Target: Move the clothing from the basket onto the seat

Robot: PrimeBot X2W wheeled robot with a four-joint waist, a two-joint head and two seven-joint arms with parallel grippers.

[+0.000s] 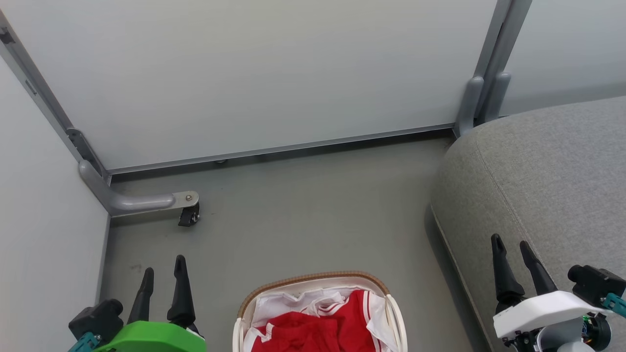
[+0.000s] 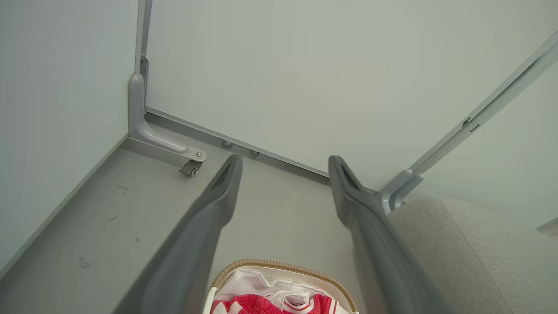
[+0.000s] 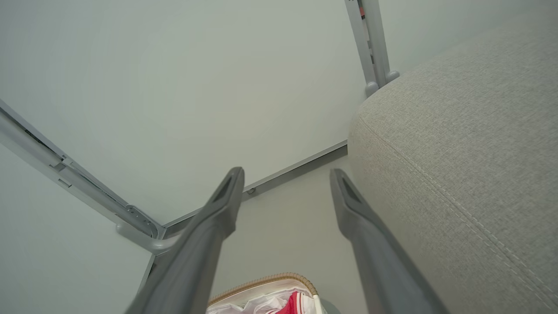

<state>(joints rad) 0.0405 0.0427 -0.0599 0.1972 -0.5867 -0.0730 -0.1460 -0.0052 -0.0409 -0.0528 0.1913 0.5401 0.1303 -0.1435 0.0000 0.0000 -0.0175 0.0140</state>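
Head view: both claws are released, nothing in them. The left gripper (image 1: pixel 164 264) hangs over the floor (image 1: pixel 303 215) left of the basket (image 1: pixel 313 276). The right gripper (image 1: pixel 511 240) hangs over the left side of the seat (image 1: pixel 547 176). I see the clothing (image 1: pixel 313 327) in the basket, a red bundle on the white liner (image 1: pixel 268 304). None is on the seat yet.

Risks, my read:
- The liner is bunched around the red fabric, so a deep pinch could drag it along.
- A light basket might lift or tip with it. I'd pinch red only, high on the pile.
- The right arm could clip the seat's rounded edge going down.

Room:
- Bare floor runs ahead of the basket up to the wall panel (image 1: pixel 244 73).
- The panel foot (image 1: pixel 146 201) sits ahead of the left gripper, apart from it.
- The seat is just right of the basket.
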